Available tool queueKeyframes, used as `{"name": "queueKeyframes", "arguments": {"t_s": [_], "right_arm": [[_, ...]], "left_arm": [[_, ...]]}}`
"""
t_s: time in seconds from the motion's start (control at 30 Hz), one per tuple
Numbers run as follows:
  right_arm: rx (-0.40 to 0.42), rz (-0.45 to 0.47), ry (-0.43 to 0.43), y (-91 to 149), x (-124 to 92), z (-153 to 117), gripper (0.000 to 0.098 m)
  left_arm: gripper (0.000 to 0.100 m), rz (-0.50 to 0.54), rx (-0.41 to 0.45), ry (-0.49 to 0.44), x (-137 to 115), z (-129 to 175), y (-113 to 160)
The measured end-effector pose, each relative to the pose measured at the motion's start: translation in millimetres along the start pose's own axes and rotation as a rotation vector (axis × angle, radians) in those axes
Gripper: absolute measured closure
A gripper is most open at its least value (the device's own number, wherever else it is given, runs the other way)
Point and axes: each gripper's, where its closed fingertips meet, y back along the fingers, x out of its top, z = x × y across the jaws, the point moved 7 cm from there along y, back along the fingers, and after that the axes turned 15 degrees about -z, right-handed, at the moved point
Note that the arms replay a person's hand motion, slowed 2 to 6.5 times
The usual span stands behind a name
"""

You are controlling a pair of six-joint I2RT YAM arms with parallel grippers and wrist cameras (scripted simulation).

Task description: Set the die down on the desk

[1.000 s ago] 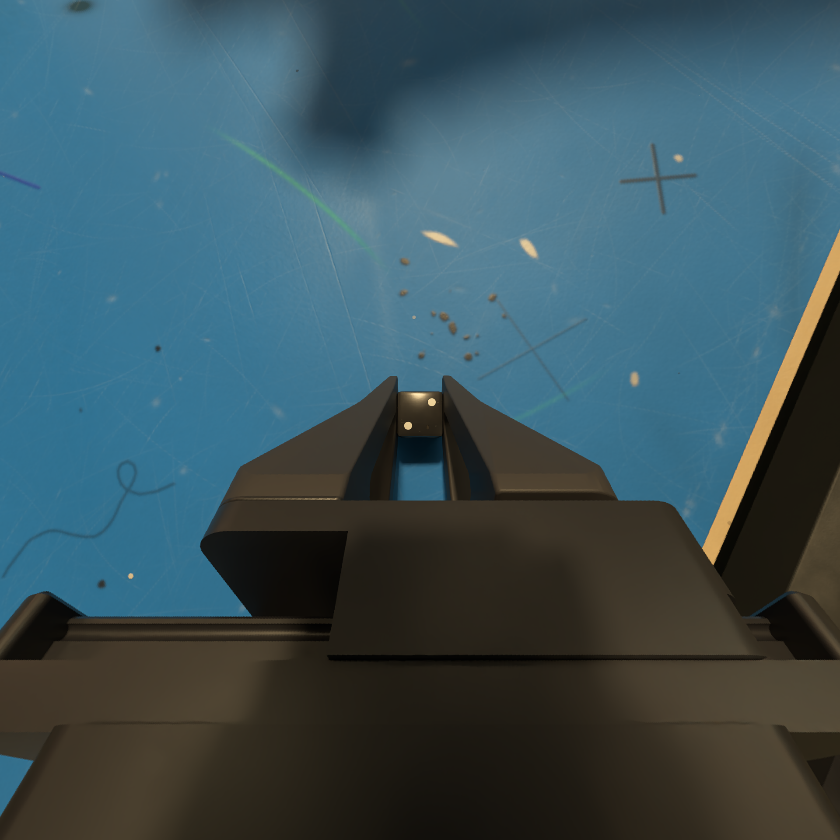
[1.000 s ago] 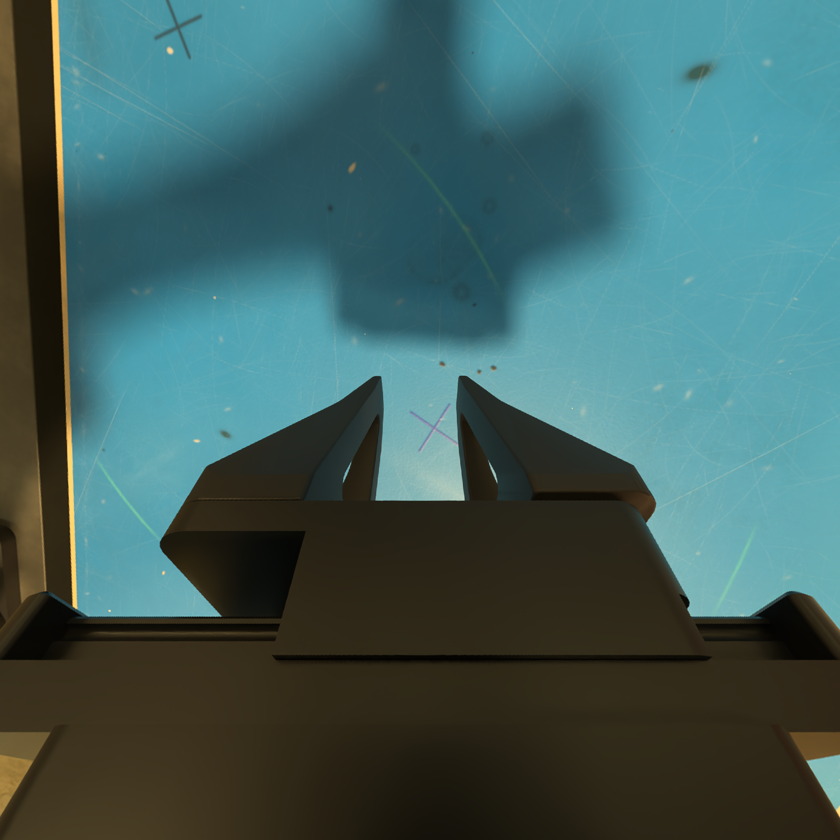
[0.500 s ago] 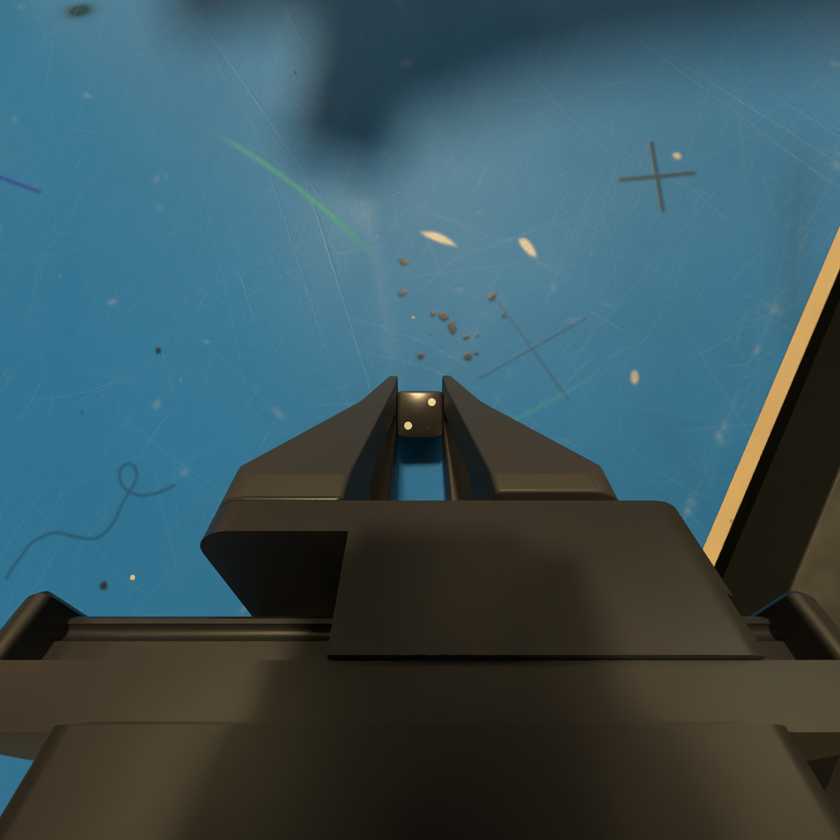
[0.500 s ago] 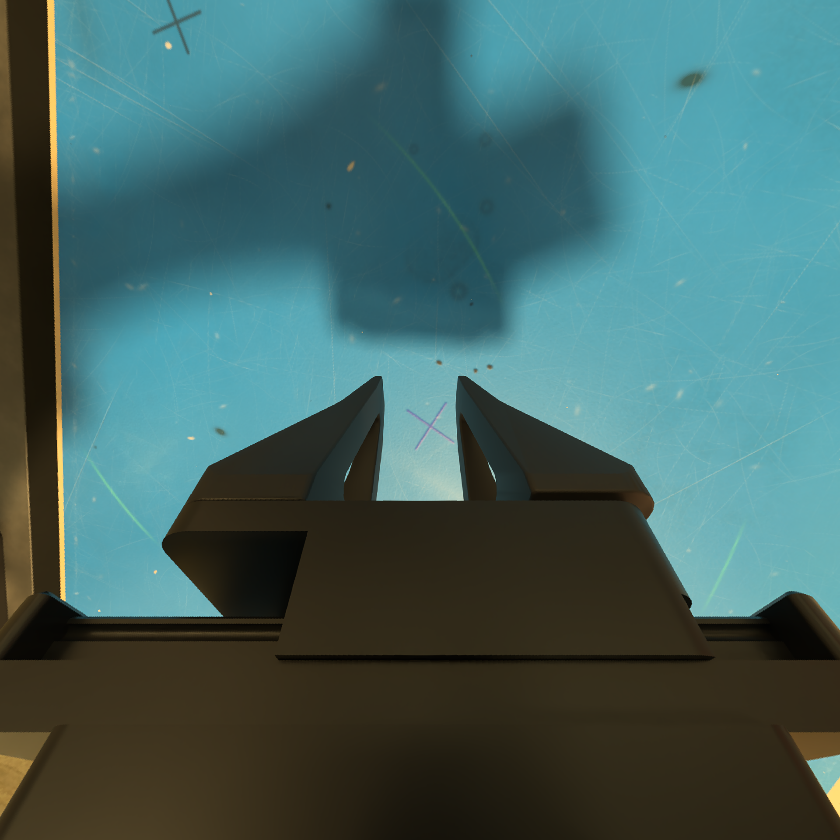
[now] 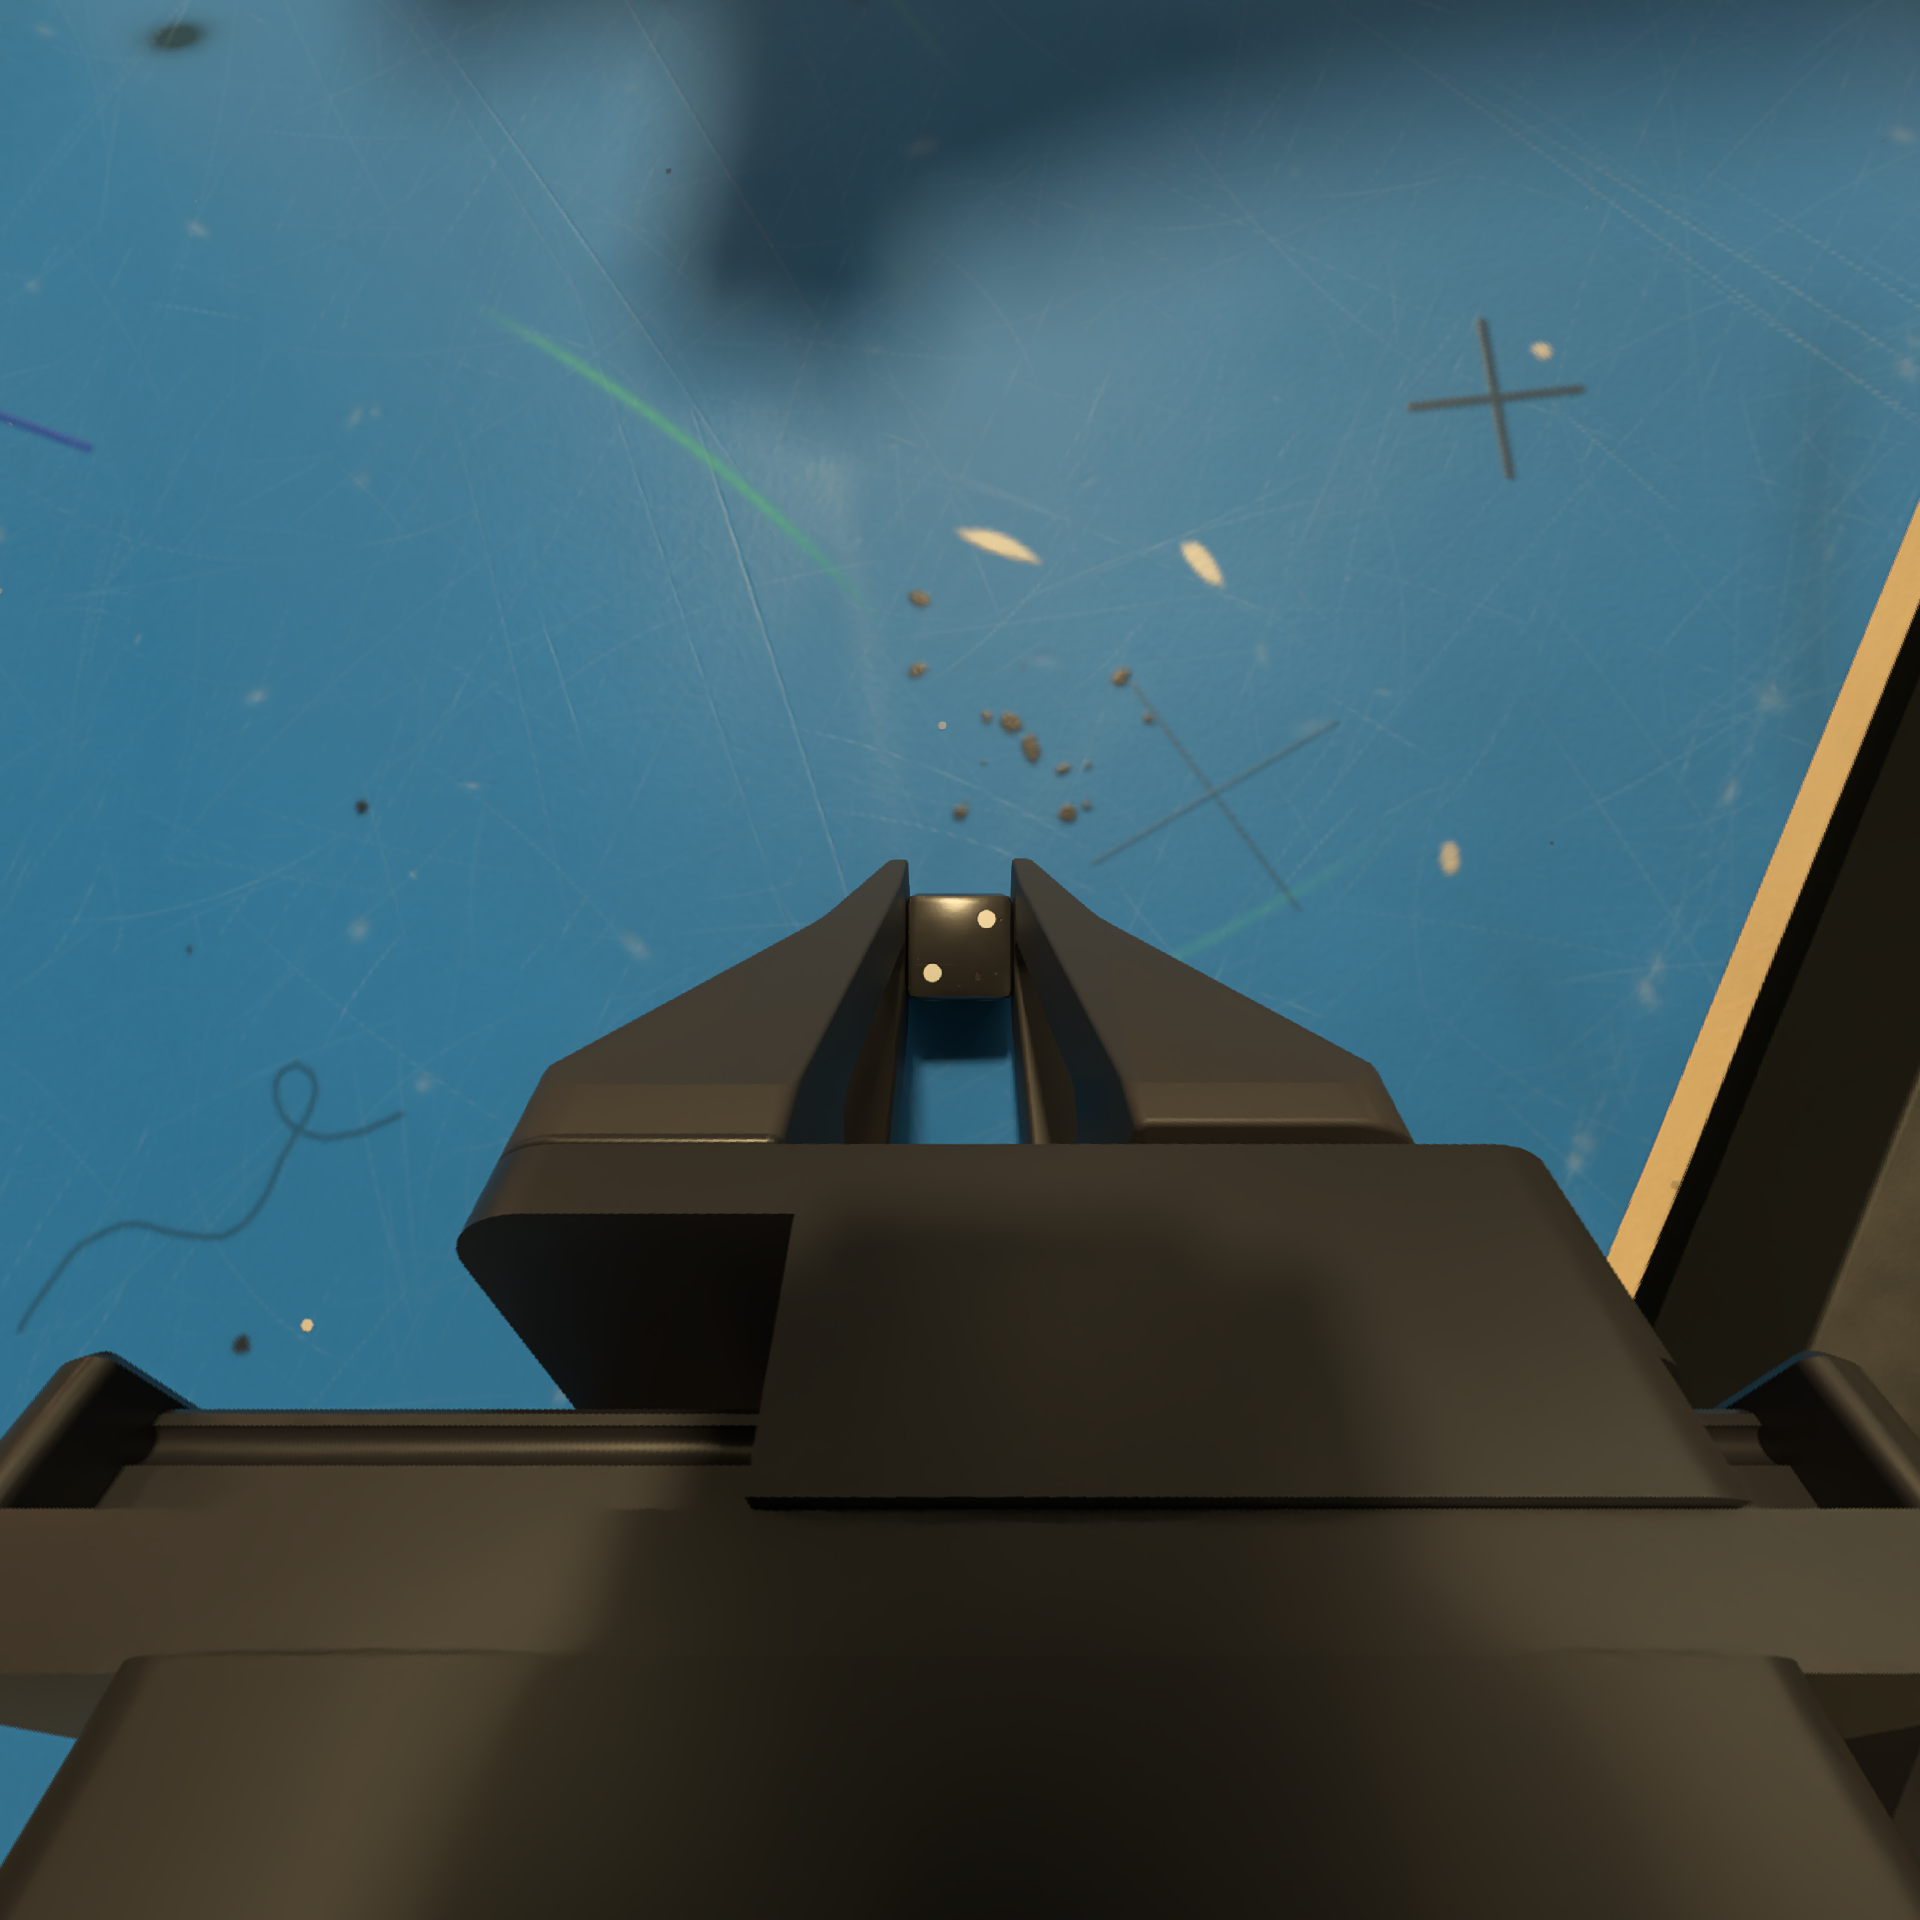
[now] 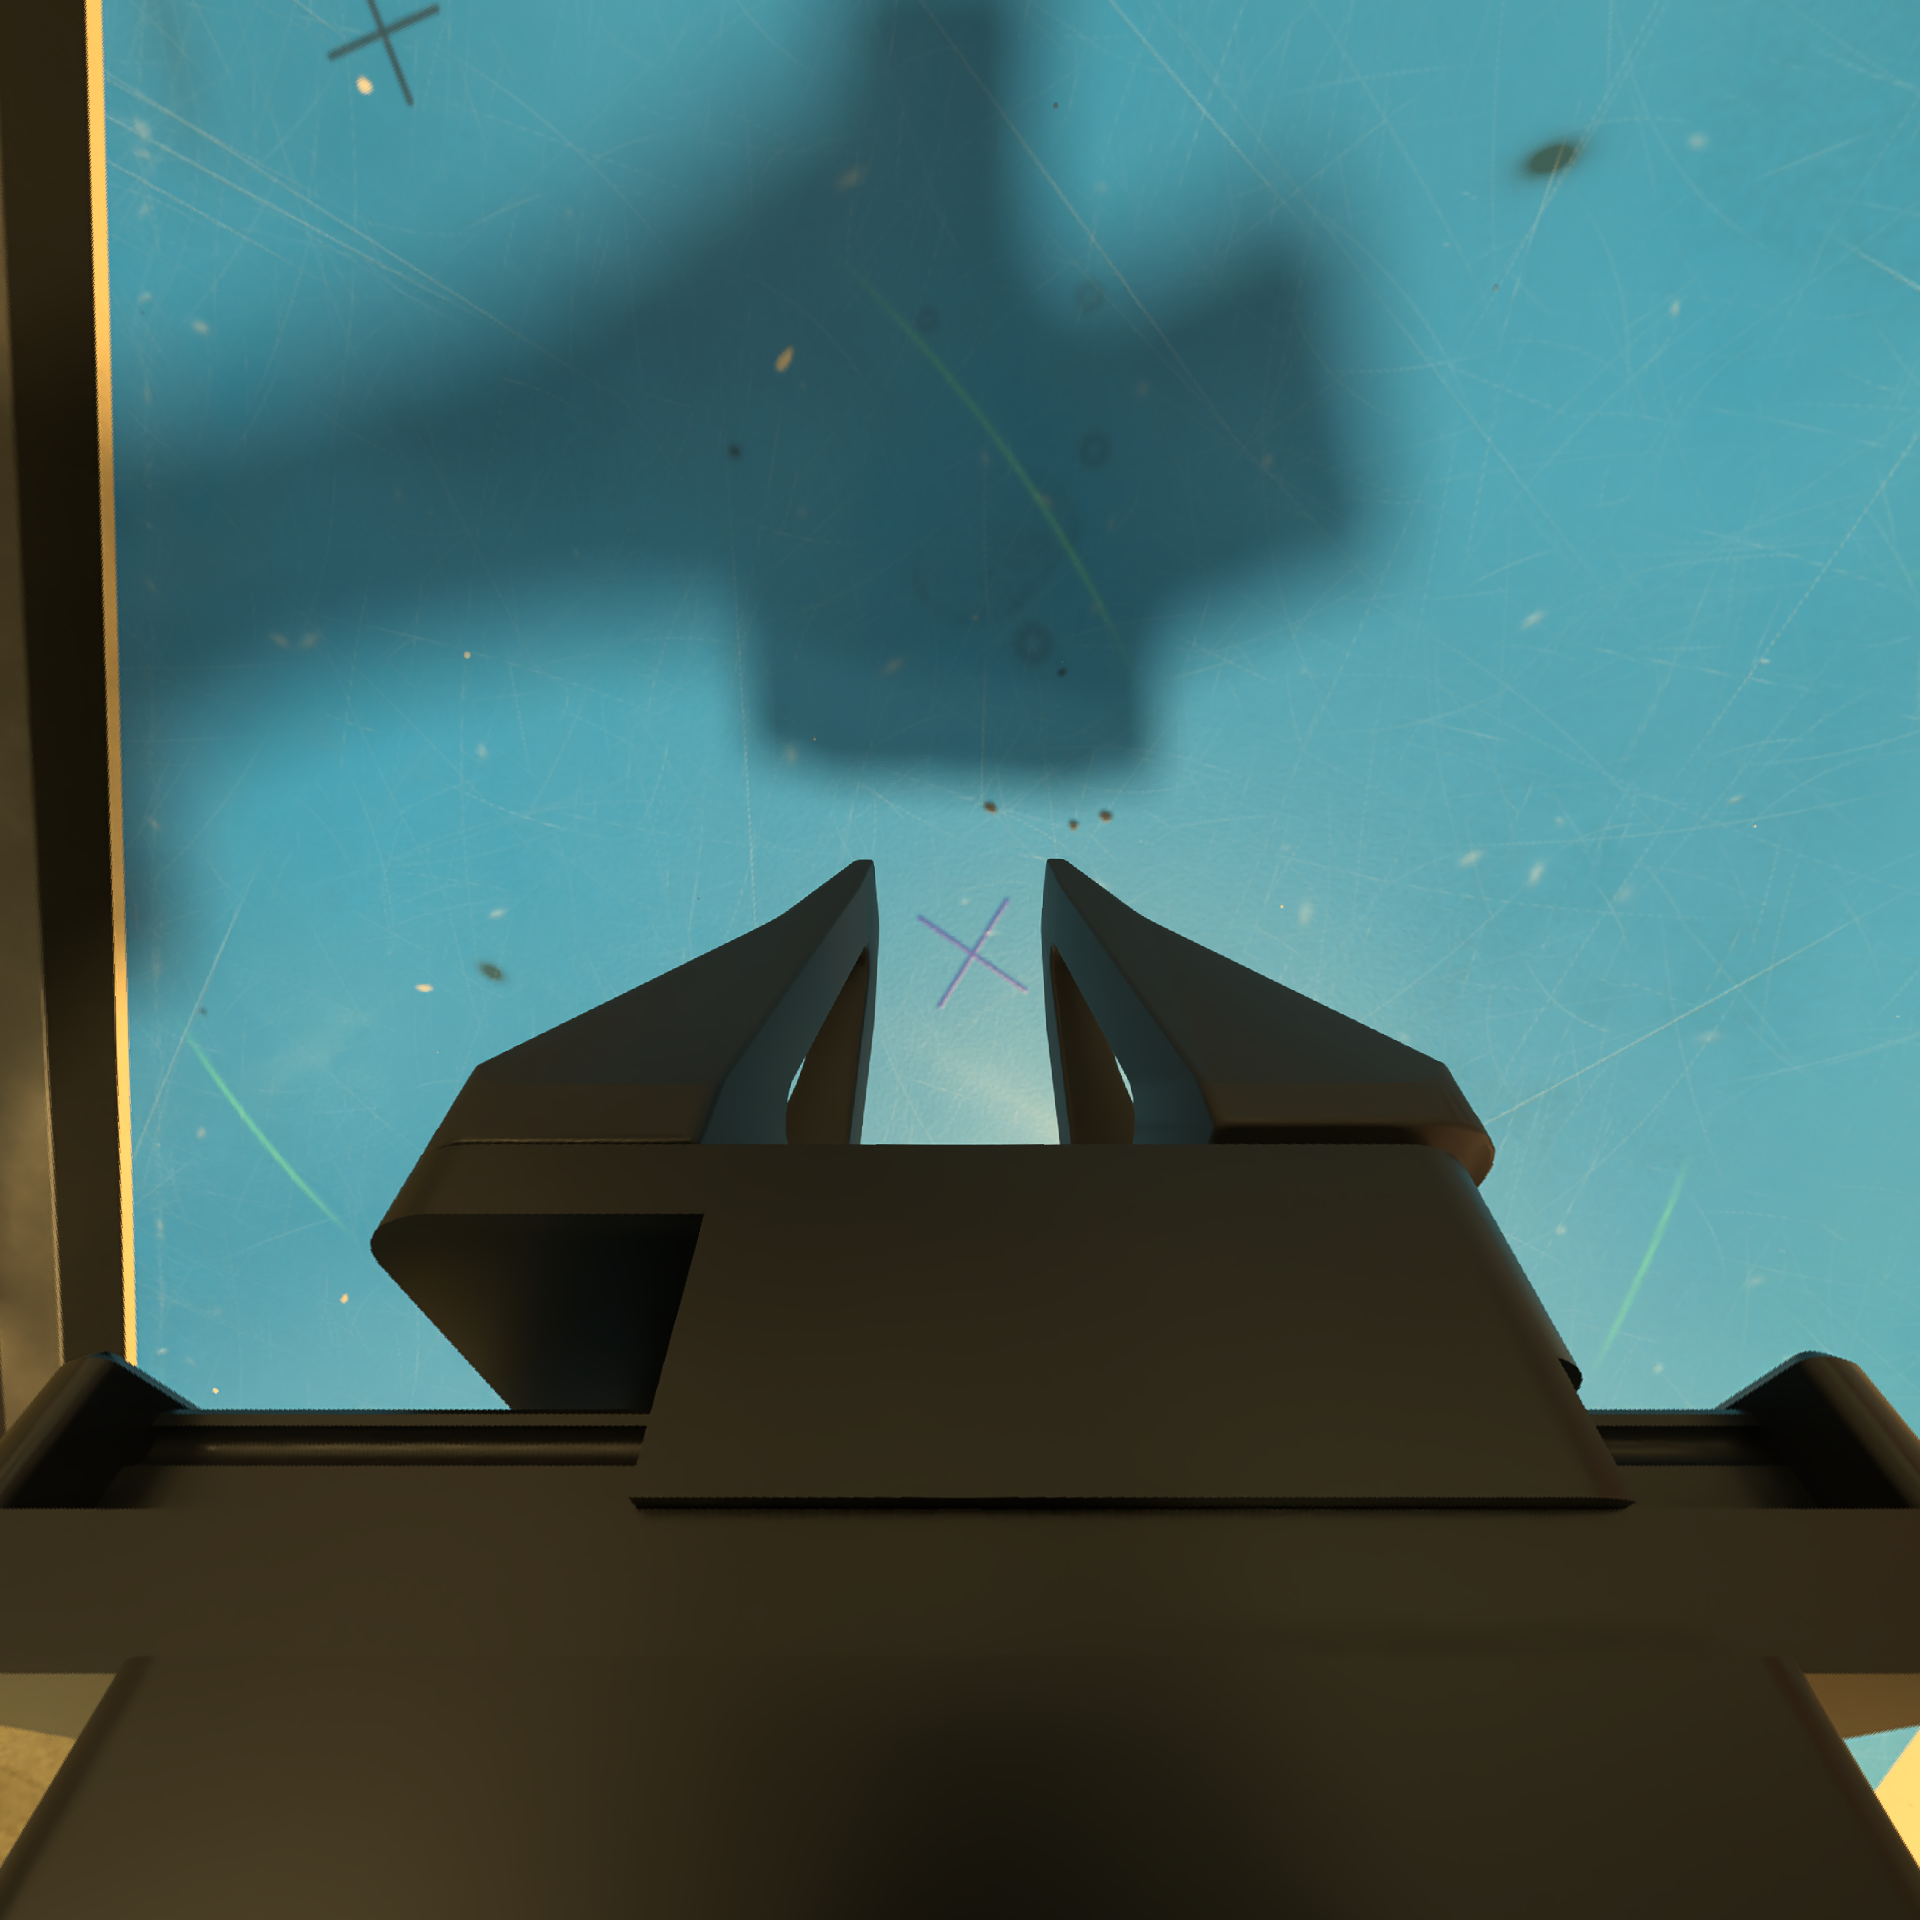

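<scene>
**Die pinched at the tips of the left jaws, tabletop lying straight ahead of them**

The left gripper (image 5: 959, 883) is clamping the die (image 5: 959, 945) right at the ends of its two fingers (image 5: 868, 966), the jaws pressing on the cube's left and right faces with only the die's own width between them. The die is small, black and round-edged, showing a face with two pale pips set on a diagonal toward the camera. Being a cube, it is offering no long axis to align; what matters is that it is sitting at the very tip of the jaws, so the tabletop (image 5: 416, 623) is lying directly beyond it along the line of the fingers. How far the die is hanging above that surface I cannot tell from this view, though a dark patch just below it between the fingers may be its shadow.

Judging from this, the coming move is turning on a straight approach along the fingers until the far face meets the blue surface, then a parting of the jaws sideways.

Farther out, brown crumbs (image 5: 1023, 743) and a thin grey cross (image 5: 1216, 795) are lying ahead of the tips, with the tan edge of the tabletop (image 5: 1766, 935) running off to the right.

The right gripper (image 6: 959, 883) is holding nothing, its jaws standing apart over a purple cross (image 6: 971, 951); the die is not showing in its view.
</scene>
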Motion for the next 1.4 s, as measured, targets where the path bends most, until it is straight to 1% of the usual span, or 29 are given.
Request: {"name": "queueKeyframes", "arguments": {"t_s": [0.1, 0.7, 1.4], "right_arm": [[-0.002, 0.001, -0.002, 1, -1, 0, 0.0711], [-0.012, 0.018, -0.008, 6, -7, 1, 0.0714], [-0.026, 0.086, -0.033, 22, -19, 5, 0.072]], "left_arm": [[0.082, 0.0, -0.003, -0.001, 0, 1, 0], [0.078, 0.008, -0.016, 0.002, -1, 2, 0], [0.078, 0.146, -0.031, 0.044, -4, -2, 13]]}}
